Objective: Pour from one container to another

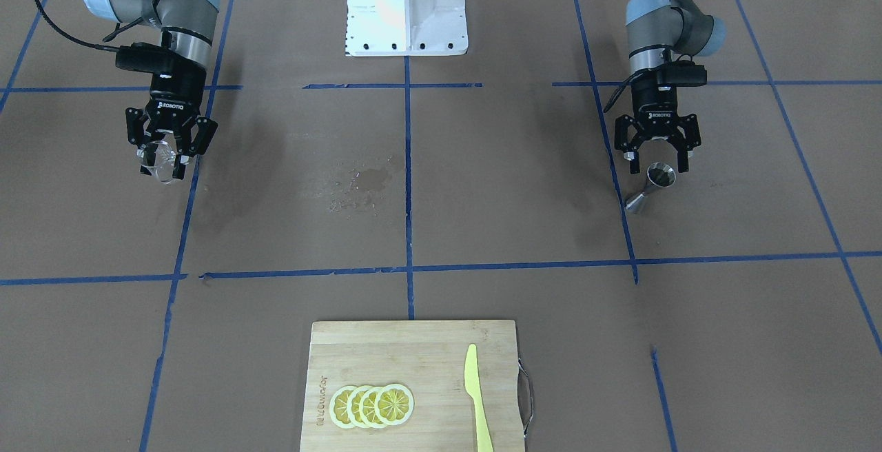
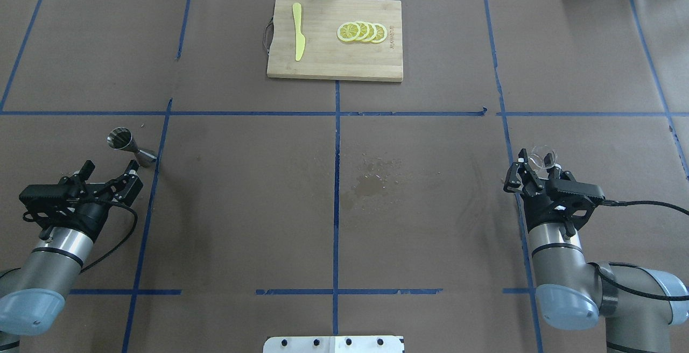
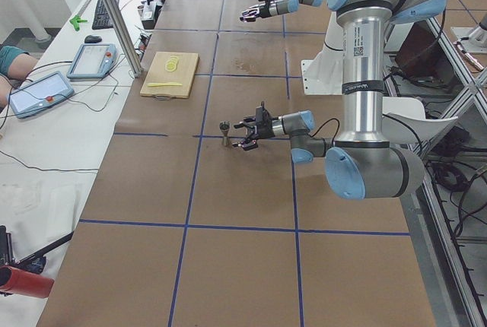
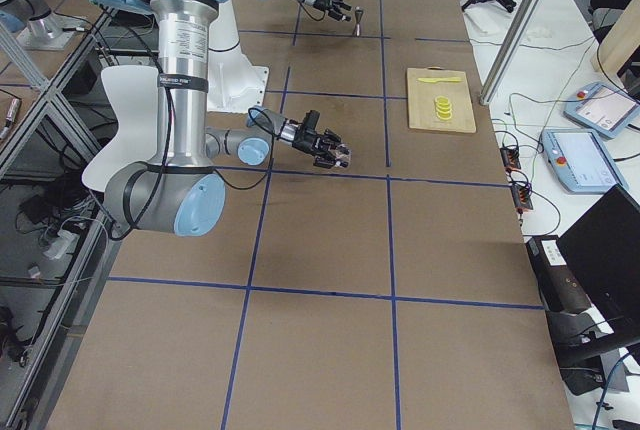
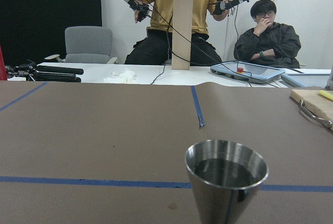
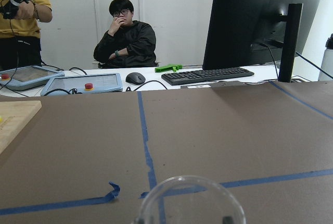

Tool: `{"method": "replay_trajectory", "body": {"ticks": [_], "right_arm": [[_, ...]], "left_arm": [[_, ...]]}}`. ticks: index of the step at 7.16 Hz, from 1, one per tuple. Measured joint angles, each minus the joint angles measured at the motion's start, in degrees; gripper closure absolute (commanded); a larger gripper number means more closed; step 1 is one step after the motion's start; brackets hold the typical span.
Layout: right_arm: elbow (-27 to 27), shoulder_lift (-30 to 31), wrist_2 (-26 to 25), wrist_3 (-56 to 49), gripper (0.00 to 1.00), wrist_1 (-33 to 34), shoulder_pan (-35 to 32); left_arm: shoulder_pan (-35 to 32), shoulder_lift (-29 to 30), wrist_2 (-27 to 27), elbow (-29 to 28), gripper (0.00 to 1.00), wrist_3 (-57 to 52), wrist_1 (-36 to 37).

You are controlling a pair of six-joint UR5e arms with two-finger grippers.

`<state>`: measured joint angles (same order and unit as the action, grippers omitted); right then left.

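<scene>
The right pincer (image 1: 164, 161) is pinching the clear glass cup (image 2: 540, 153) between its fingers, the cup apparently held just off the brown surface (image 2: 242, 207) at the robot's right end. The cup looks empty or nearly so, though glare makes that hard to judge. At the opposite end the left pincer (image 2: 109, 170) is spread wide and empty, its tips just short of the steel jigger (image 1: 651, 189), which stands upright on the surface beside a blue tape line. The wrist view shows the jigger's dark, reflective upper cone, but whether it holds liquid cannot be told.

Cup and jigger are well apart, and the pour seems to be over. To do it again, the cup should probably travel level across the surface and stop with its lip directly over the jigger's wide mouth. The left pincer could grip the jigger's waist to steady it. A slow tilt seems wise, as the damp stain (image 2: 371, 183) at mid-surface suggests how easily liquid spills.

On the far side lie a cutting board (image 2: 334, 57), lemon slices (image 2: 361, 32) and a yellow knife (image 2: 297, 38)
</scene>
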<state>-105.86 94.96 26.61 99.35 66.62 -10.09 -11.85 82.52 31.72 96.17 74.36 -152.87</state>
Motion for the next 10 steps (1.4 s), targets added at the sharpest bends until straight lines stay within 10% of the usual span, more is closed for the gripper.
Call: {"method": "replay_trajectory", "body": {"ticks": [10], "right_arm": [[6.5,0.0,-4.2,8.5,1.0,0.1,3.8]], "left_arm": [[4.7,-3.5,0.4,5.3,0.0,0.2,-0.1]]}}
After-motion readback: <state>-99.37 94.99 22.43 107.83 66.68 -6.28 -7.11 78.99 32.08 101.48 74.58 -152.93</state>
